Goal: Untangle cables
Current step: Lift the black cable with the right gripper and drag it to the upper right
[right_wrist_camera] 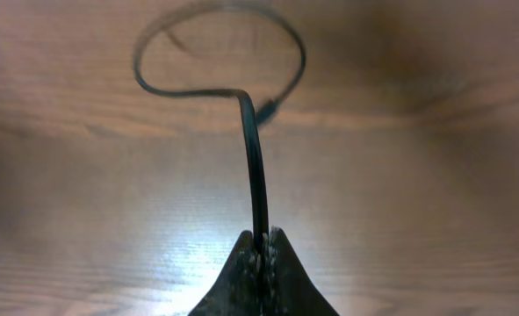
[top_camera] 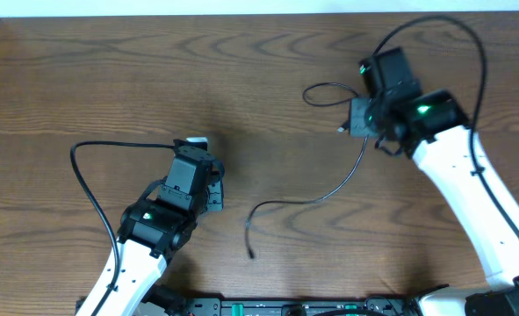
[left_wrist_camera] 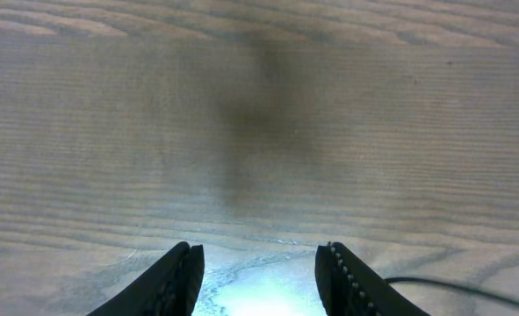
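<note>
On the wood table point(top_camera: 83, 70) the right gripper point(right_wrist_camera: 261, 239) pinches the black cable point(right_wrist_camera: 255, 167), slack trailing toward 7 o'clock. The left gripper point(left_wrist_camera: 259, 259), jaws apart and empty, lies nearer its loose end, at 5 o'clock.

The overhead camera sits high above the desk point(top_camera: 83, 70) and looks straight down from far off, taking in both arms. The left wrist camera rides just behind the left end effector point(left_wrist_camera: 259, 283). It is a little way above the wood and faces down past the 2 fingertips at the desk beyond them. The right wrist camera sits just behind the right end effector point(right_wrist_camera: 261, 250), close in and tilted down at the desk beyond its tips. With the overhead view it shares the black cable point(right_wrist_camera: 257, 167) looping ahead of that end effector.
</note>
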Robot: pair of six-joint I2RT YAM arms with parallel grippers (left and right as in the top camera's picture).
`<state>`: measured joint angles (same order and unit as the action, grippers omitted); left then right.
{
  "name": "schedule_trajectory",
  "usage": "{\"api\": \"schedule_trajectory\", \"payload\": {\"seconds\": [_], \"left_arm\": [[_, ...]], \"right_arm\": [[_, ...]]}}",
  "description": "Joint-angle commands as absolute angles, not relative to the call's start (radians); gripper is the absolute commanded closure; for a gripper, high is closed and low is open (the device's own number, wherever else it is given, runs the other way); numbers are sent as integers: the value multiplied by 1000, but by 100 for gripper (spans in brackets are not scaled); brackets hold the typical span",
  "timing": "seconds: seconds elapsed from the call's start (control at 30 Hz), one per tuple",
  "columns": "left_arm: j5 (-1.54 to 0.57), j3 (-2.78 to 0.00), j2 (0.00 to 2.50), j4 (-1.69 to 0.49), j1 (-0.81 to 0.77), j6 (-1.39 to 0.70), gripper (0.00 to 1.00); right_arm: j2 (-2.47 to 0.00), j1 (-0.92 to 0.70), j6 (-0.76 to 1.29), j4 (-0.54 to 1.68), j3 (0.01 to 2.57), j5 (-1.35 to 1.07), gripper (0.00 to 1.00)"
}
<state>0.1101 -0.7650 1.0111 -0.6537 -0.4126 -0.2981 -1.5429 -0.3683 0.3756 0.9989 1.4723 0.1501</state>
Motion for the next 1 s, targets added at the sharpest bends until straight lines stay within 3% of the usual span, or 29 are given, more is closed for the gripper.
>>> {"api": "schedule_trajectory", "payload": {"seconds": [0.0, 0.43, 0.97], "left_arm": [[116, -761, 998, -657, -409, -289, 54], [116, -761, 999, -647, -409, -289, 54], [115, -761, 999, -647, -409, -290, 54]], "right_arm": [[-1535, -336, 307, 1036, 1632, 159, 99], [-1536, -279, 210, 1231, 2141, 159, 99], [-1660, -144, 102, 1265, 2246, 159, 99]]}}
